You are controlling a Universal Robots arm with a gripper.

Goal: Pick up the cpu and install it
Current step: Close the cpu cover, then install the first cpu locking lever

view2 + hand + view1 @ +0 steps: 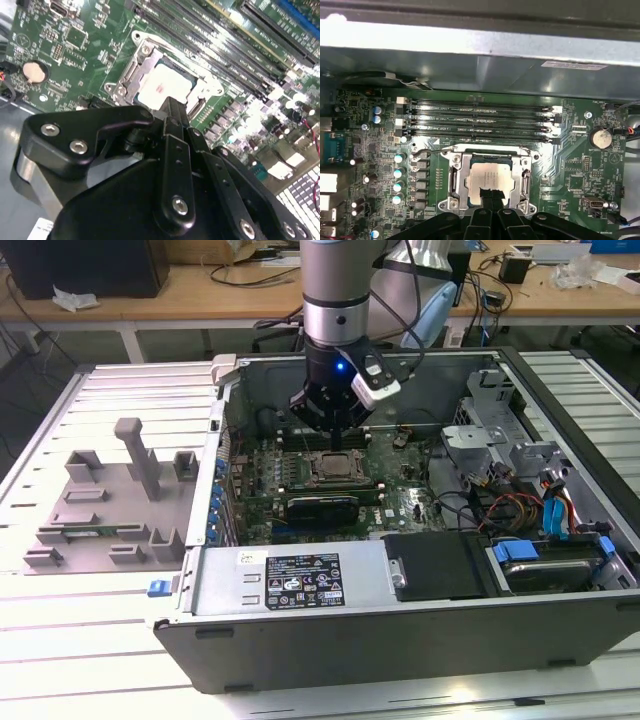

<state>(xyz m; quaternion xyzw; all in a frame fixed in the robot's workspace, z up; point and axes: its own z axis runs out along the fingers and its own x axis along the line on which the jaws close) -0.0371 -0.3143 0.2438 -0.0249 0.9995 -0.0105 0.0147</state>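
Computer case (pixel 300 585), lid off: 1. Contents: motherboard (pixel 580 175), 1, flat on the case floor.
Socket (pixel 456 180), metal-framed: 1, mid-board. Contents: cpu (pixel 490 176), 1, silvery plate up, lying flat within the frame.
Memory slots (pixel 480 120): 4, black, side by side between socket and the board edge by the case wall.
Coin cell (pixel 601 138): 1, near a board corner.
Gripper (pixel 491 194): 1, directly over the socket, fingers pressed together, tips at the cpu's edge; contact not discernible.
Grey fixture (pixel 110 510): 1, on table (pixel 60 640) beside the case.
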